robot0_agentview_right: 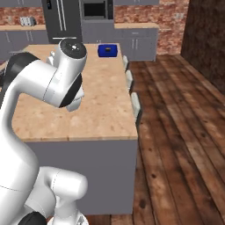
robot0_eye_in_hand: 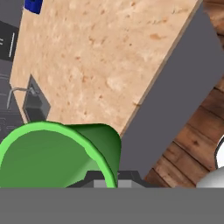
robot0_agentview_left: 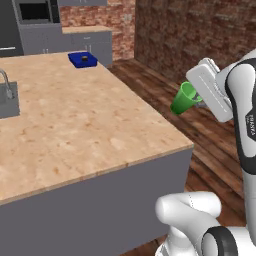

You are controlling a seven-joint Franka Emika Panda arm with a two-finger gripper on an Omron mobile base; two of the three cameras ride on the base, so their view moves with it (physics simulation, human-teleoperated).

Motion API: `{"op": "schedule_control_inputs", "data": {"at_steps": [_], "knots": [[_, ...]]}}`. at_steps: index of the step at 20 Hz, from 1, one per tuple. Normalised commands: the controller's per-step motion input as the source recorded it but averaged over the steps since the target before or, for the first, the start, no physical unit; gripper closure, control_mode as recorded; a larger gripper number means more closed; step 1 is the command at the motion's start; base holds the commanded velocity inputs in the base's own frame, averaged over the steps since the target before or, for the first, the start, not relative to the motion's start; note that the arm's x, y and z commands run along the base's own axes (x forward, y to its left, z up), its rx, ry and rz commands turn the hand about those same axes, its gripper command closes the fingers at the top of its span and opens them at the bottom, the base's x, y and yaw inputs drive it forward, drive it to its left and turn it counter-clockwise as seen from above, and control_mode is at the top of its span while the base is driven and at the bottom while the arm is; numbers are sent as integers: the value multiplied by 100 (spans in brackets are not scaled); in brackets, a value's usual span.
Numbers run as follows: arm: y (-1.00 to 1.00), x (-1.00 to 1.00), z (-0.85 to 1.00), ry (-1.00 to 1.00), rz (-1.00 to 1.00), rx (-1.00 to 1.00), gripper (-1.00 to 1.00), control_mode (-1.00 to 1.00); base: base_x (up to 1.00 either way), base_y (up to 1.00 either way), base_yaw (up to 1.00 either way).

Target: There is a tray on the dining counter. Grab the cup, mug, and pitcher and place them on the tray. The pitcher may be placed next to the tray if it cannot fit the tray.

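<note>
- A sink [robot0_agentview_left: 7, 97] with a curved tap is set into the left end of the surface [robot0_agentview_left: 75, 130], the beige wood-grain island top on a grey base.
- The tray [robot0_agentview_left: 82, 59], deep blue, lies at the far end of the surface near its right edge; a small dark thing sits in it, too small to name. In the right base view the tray [robot0_agentview_right: 108, 50] lies at the same far end.
- The cup [robot0_agentview_left: 184, 98], bright green, hangs tilted in the air off the right side of the surface, over the wooden floor [robot0_agentview_left: 210, 145], well apart from the tray.
- The tool [robot0_agentview_left: 199, 96] is clamped on the cup, its jaws together on the rim; in the hand view the cup [robot0_eye_in_hand: 57, 153] lies close at the lower left with its mouth toward the camera.
- White stools [robot0_agentview_right: 135, 104] stand along the right side of the island.
</note>
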Motion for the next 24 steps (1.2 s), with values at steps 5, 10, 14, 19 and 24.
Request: {"op": "schedule_control_inputs", "data": {"at_steps": [5, 10, 14, 19, 24], "knots": [[0, 0, 0, 0, 0, 0, 100, 100, 21, -100, 0], [0, 0, 0, 0, 0, 0, 100, 100, 40, -100, 0], [0, 0, 0, 0, 0, 0, 100, 100, 59, -100, 0], [0, 0, 0, 0, 0, 0, 100, 100, 73, -100, 0], [0, 0, 0, 0, 0, 0, 100, 100, 97, -91, 0]]}}
